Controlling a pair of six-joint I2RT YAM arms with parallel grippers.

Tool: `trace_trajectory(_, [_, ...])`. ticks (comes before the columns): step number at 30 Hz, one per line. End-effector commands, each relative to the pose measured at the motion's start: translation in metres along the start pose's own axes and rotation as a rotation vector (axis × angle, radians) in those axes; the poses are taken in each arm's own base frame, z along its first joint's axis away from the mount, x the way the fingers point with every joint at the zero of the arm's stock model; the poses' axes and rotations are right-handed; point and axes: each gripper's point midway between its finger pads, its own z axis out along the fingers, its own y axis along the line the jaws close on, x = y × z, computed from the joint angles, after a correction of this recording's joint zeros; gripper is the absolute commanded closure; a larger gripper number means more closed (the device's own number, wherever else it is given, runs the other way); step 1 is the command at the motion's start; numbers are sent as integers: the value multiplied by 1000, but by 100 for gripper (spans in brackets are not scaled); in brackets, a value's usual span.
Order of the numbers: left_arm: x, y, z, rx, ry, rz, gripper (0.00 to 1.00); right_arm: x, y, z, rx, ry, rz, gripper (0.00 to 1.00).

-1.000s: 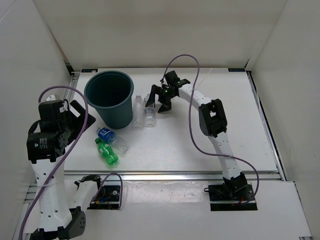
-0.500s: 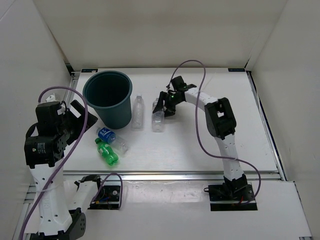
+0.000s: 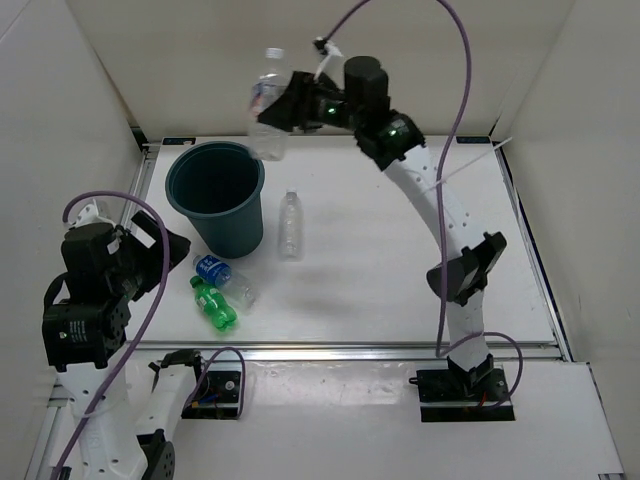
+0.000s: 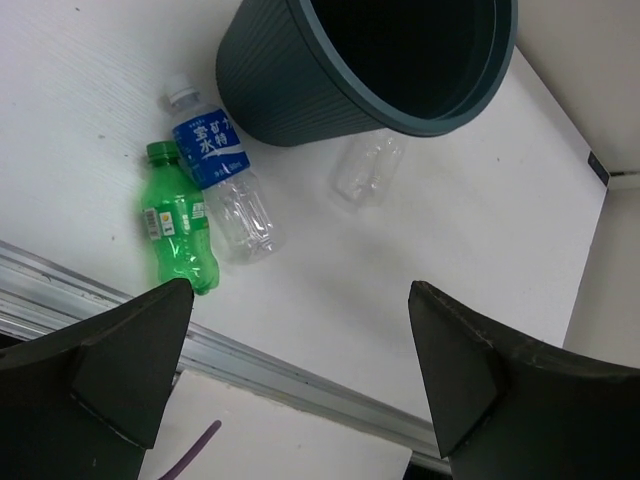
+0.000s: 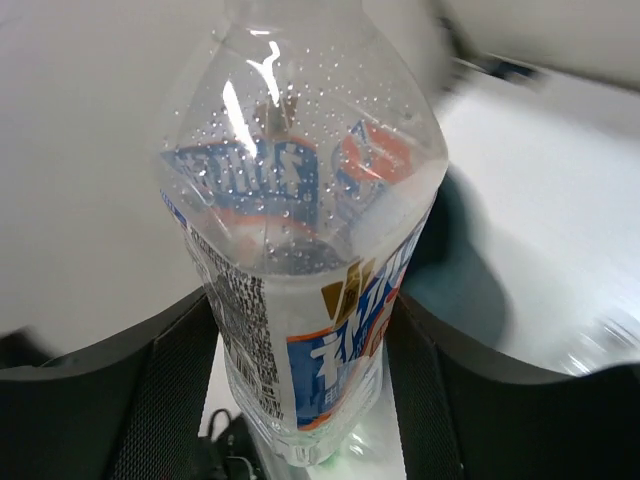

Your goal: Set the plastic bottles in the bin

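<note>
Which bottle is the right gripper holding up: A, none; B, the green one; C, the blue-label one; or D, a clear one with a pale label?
D: the right gripper is shut on a clear pale-labelled bottle held up off the table, while the green bottle and blue-label bottle lie beside the bin.

**Two white arms, black joints, purple leads**

I'm looking at the right arm (image 3: 440, 200): white tubular links are alternating with black joint housings, and a purple cable (image 3: 455, 60) is looping out from behind the wrist. A green light (image 3: 327, 100) is glowing just behind its fingers. The left arm (image 3: 90, 290) is wearing the same colours, with another purple lead (image 3: 105, 197). The left gripper (image 4: 298, 300) is showing matte black, wedge-shaped fingers (image 4: 120, 360).
</note>
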Motion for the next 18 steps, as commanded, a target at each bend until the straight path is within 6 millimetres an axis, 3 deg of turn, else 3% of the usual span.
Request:
trace_trajectory(1, [14, -7, 5, 43, 81, 8, 0, 20, 74, 32, -132, -74, -184, 45])
trace_trajectory(2, [15, -8, 5, 51, 86, 19, 0, 17, 88, 40, -160, -113, -226, 43])
trace_trajectory(3, [14, -11, 6, 58, 93, 18, 0, 31, 108, 50, -194, -106, -254, 43])
trace_trajectory(4, [11, -16, 1, 79, 85, 19, 0, 44, 102, 69, -190, -96, -290, 41])
trace_trajectory(6, [7, -18, -1, 87, 74, 29, 0, 52, 120, 79, -215, -132, -328, 38])
trace_trajectory(8, [0, -21, -4, 96, 45, 31, 0, 73, 101, 98, -178, -105, -355, 30])
trace_trajectory(10, [-7, -26, -10, 125, 2, 57, 0, 82, 100, 105, -164, -91, -360, 14])
trace_trajectory(11, [-13, -27, -16, 138, -35, 68, 0, 79, 96, 106, -142, -104, -358, 5])
trace_trajectory(12, [-16, -27, -18, 136, -50, 87, 0, 85, 88, 108, -119, -87, -366, 2])
trace_trajectory(13, [-19, -27, -21, 142, -74, 88, 0, 77, 92, 101, -112, -107, -378, 0])
trace_trajectory(14, [-21, -26, -26, 144, -96, 98, 0, 80, 90, 102, -107, -99, -377, 0])
trace_trajectory(16, [-21, -23, -29, 134, -104, 107, 0, 58, 92, 91, -99, -143, -381, 0])
trace_trajectory(18, [-14, -15, -25, 115, -98, 105, 0, 50, 91, 85, -92, -152, -381, 0])
